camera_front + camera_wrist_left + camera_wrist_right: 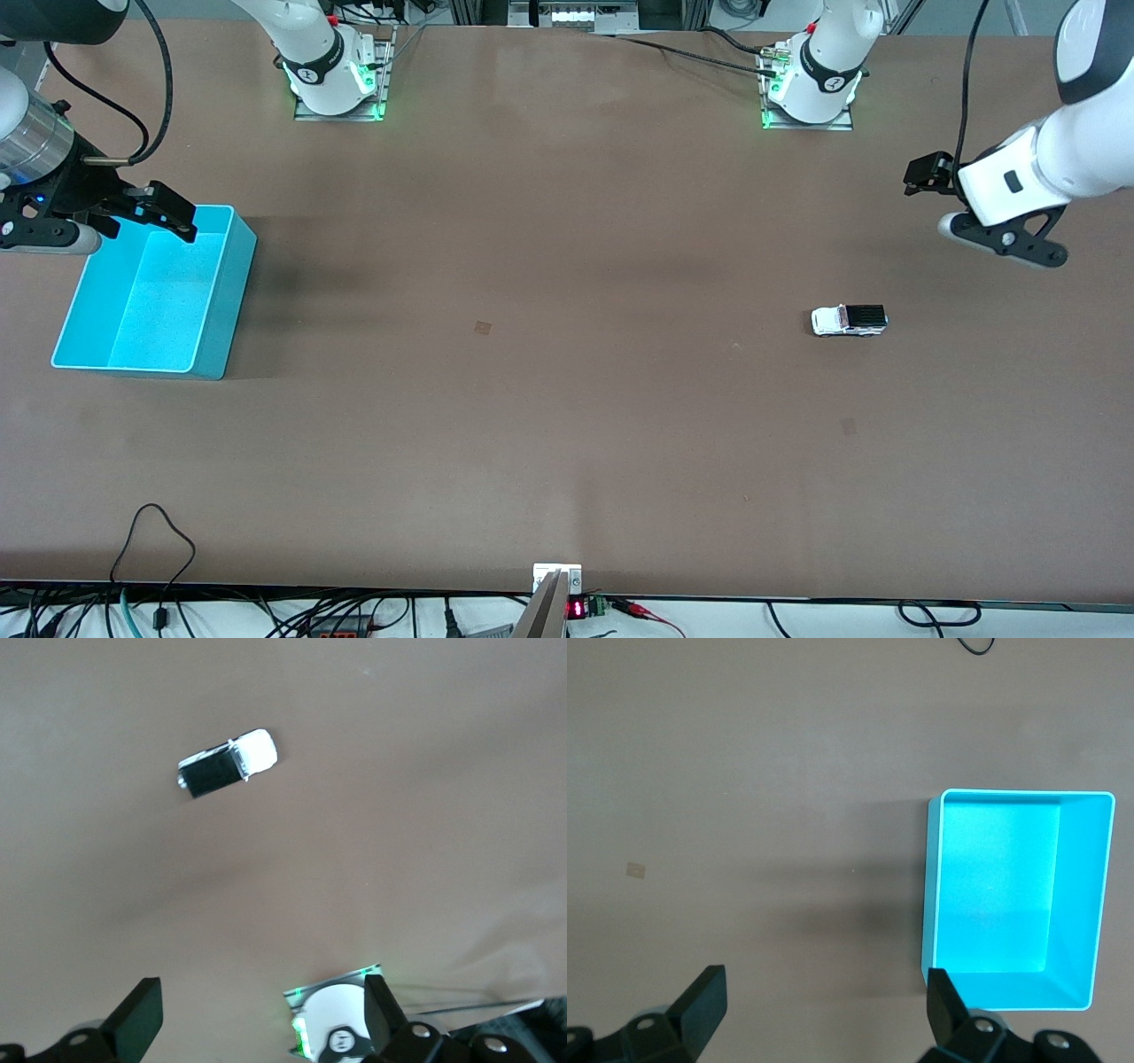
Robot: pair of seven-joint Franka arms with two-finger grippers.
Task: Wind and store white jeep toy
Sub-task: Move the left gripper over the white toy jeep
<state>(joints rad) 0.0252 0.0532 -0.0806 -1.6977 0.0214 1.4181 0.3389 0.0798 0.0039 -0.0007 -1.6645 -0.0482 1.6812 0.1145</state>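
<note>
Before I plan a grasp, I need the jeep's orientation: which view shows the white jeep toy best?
The left wrist view: the white jeep toy appears largest there, seen from above, unobstructed. The front view shows it small, on its wheels. The right wrist view does not show it.

White jeep toy (pixel 849 321) (pixel 228 763): one unit, standing upright on its wheels on the bare brown table (pixel 567 399), toward the left arm's end. Body white, with a black roof panel over the rear section and dark windows. In the front view its long axis lies along the 3–9 o'clock line, white bonnet toward 9 o'clock, black-roofed rear toward 3 o'clock. Nothing touches it. No visible damage.
</note>
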